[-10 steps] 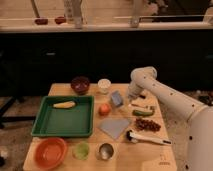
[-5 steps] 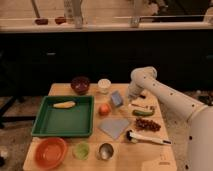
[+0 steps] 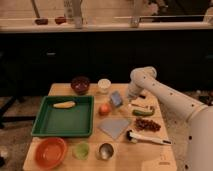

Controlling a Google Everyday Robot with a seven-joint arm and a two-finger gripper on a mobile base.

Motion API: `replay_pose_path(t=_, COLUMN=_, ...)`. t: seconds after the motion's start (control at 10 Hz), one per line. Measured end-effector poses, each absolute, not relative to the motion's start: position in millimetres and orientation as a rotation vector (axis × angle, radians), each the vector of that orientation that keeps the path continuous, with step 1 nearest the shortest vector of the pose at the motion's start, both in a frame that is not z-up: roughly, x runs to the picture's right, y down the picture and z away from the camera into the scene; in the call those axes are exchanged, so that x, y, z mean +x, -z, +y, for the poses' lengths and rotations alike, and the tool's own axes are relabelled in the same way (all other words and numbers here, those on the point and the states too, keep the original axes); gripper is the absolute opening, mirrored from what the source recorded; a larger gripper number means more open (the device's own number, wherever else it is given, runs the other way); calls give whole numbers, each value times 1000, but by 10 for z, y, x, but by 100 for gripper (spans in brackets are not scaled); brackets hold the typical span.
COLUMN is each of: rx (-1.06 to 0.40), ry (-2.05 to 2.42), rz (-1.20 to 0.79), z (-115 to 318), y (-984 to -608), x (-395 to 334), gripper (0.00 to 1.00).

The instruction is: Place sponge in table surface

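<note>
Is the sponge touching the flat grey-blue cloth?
Apart. The camera view shows bare table surface between the sponge, near the gripper, and the cloth.

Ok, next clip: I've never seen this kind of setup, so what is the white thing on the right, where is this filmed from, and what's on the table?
The white shape is a robot arm reaching in from the right. This single view looks down at the table from the front; where the camera is mounted isn't known. The arm's end effector hangs low over the light wooden table surface, right beside a small grey-blue sponge that stands tilted; I cannot tell whether it grips it. Also on the table: a green tray holding a yellowish item, a dark bowl, a white cup, an orange fruit, a flat grey-blue cloth, an orange bowl, a green cup and a metal cup.
</note>
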State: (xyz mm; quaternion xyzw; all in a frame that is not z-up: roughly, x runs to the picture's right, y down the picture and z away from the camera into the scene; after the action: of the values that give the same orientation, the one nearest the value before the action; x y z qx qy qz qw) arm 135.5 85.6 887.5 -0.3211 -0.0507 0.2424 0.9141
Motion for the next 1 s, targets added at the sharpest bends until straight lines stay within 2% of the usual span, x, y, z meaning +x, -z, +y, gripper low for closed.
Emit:
replay_pose_path(t=0.2, rx=-661, ry=-500, rz=-104, z=857, y=-8875, x=1360, gripper=9)
replay_pose_path(t=0.4, rx=-661, ry=-500, rz=-104, z=857, y=-8874, x=1363, gripper=26)
replay_pose_path(t=0.8, rx=-661, ry=-501, rz=-104, z=858, y=-8874, x=1367, gripper=71)
replay_pose_path(t=1.0, rx=-661, ry=-501, rz=-104, z=859, y=-8875, x=1367, gripper=80)
